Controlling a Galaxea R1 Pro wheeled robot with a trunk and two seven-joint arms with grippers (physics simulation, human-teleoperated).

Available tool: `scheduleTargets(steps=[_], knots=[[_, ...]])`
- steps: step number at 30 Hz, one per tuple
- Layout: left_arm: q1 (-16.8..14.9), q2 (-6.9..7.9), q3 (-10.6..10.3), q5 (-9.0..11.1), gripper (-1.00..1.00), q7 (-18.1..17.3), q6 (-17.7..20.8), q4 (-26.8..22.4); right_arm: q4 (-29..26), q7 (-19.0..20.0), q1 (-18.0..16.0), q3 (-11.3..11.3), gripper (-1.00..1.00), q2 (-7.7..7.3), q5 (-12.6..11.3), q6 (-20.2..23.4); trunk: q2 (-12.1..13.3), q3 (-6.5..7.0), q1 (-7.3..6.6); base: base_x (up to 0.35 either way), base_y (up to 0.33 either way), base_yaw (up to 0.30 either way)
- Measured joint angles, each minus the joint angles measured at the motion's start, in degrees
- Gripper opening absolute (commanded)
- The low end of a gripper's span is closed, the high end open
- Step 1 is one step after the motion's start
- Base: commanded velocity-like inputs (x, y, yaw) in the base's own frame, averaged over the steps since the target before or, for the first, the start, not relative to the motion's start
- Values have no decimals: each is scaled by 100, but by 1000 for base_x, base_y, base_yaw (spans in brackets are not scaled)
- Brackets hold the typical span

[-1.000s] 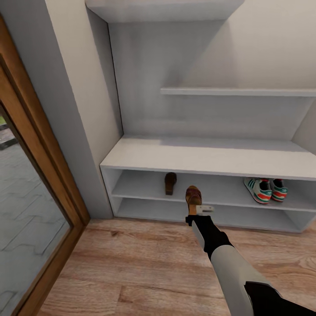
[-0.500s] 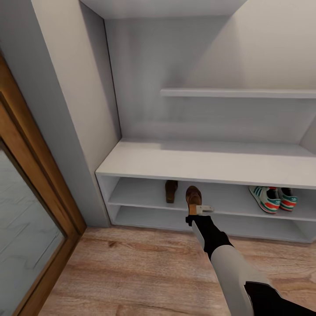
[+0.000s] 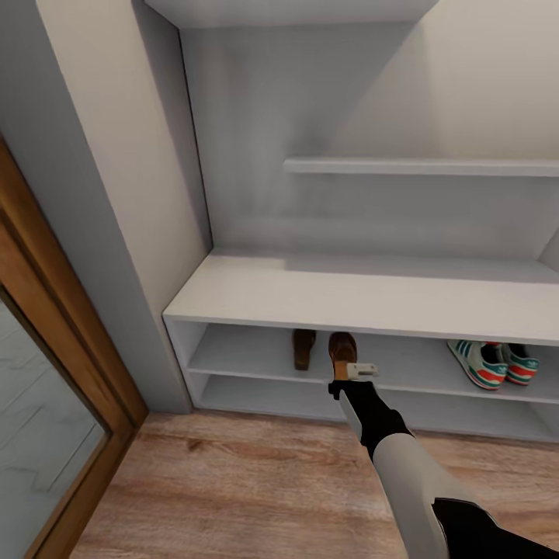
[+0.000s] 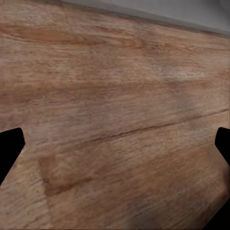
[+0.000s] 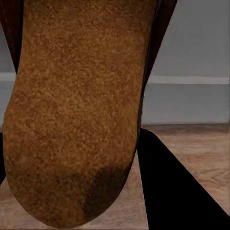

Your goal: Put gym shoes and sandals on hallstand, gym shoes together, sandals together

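At the pale grey-white hallstand's [image 3: 373, 299] upper low shelf, the right gripper [image 3: 347, 371] clamps the second dark reddish-brown leather sandal [image 3: 341, 347] beside its mate [image 3: 303, 347]; next, set down and let go

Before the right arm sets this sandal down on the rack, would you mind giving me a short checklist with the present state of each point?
1. Held sandal secured in the right end effector: ok, its tan sole fills the right wrist view.
2. Sandal over the upper low shelf of the hallstand: ok, it shows in the shelf's opening.
3. Beside the other sandal, already on that shelf: ok, narrow gap between them.
4. Gym shoes together on the same shelf: ok.
5. Left end effector free: ok, open over the corridor floor.
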Motion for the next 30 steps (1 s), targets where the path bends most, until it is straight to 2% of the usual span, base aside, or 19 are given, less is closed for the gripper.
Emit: scheduleTargets(steps=[4,13,20,30], knots=[[0,0,0,0,100,0,0,1,0,0,0,0,-100,0,-1,0,0,0,1,206,0,0],[0,2,4,0,100,0,1,1,0,0,0,0,-100,0,1,0,0,0,3,28,0,0],[0,2,5,0,100,0,1,1,3,0,0,0,-100,0,1,0,0,0,1,192,0,0],[0,2,3,-2,100,0,1,1,6,0,0,0,-100,0,7,0,0,0,3,15,0,0]])
